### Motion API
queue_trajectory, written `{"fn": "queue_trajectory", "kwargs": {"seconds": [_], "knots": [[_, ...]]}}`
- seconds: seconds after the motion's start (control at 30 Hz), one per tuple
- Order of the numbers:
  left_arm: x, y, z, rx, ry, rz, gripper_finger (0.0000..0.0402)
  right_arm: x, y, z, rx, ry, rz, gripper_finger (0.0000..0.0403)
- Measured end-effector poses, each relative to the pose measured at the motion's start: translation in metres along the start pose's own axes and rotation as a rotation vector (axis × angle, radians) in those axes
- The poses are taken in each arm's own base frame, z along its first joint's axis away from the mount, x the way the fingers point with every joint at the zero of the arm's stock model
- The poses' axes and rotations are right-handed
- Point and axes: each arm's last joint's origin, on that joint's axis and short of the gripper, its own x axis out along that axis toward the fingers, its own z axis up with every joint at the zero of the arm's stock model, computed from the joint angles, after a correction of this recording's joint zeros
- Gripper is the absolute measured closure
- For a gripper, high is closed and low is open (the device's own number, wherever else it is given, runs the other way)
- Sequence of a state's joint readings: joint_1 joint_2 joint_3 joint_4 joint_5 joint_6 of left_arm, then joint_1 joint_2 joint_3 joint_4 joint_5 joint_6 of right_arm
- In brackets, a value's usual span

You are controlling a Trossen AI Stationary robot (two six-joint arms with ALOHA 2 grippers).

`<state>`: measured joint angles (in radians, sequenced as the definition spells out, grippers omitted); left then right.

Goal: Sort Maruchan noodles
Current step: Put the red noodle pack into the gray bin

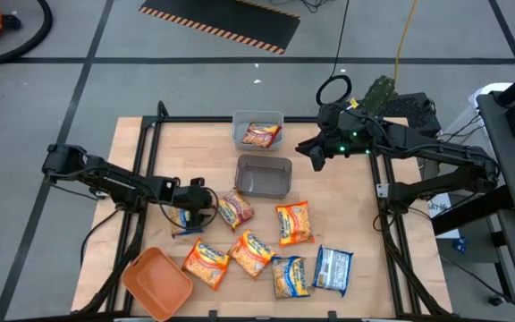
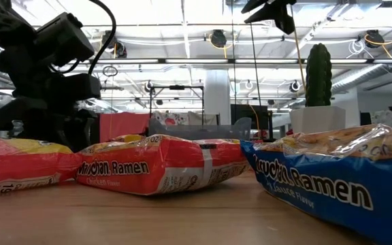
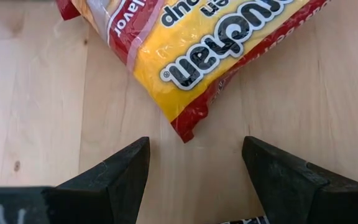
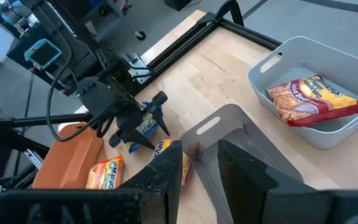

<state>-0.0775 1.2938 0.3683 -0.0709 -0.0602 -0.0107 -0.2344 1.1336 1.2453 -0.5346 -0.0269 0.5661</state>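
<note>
Several Maruchan noodle packets lie flat on the wooden table. My left gripper is low over the table and open. Its fingertips stand on either side of the near corner of a yellow-and-red packet, just short of it, touching nothing. A blue-and-yellow packet lies under that hand. My right gripper hangs high over the far right part of the table. It is open by a narrow gap, with nothing between its fingers. One reddish packet lies in the light grey bin.
A darker grey bin stands with nothing in it at the table's middle. An orange tray sits at the near left corner. Loose packets and a blue-and-silver one fill the near middle. A black frame borders the table.
</note>
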Motion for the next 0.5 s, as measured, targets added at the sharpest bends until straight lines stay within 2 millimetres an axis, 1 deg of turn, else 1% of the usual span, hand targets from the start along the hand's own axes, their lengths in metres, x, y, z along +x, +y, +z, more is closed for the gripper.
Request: {"fn": "queue_trajectory", "kwargs": {"seconds": [0.13,0.37,0.5], "knots": [[0.0002,0.0025,0.0009,0.006,-0.010,0.000,0.0146,0.0000,0.0001,0.0000,0.020,0.000,0.000,0.0305],[0.0034,0.0084,0.0036,0.043,-0.039,0.007,0.0200,0.0007,-0.0008,0.0004,0.008,-0.017,-0.030,0.0305],[0.0056,0.0091,0.0044,0.038,-0.045,0.000,0.0221,0.0014,-0.0012,0.0009,0.002,-0.029,-0.047,0.0305]]}}
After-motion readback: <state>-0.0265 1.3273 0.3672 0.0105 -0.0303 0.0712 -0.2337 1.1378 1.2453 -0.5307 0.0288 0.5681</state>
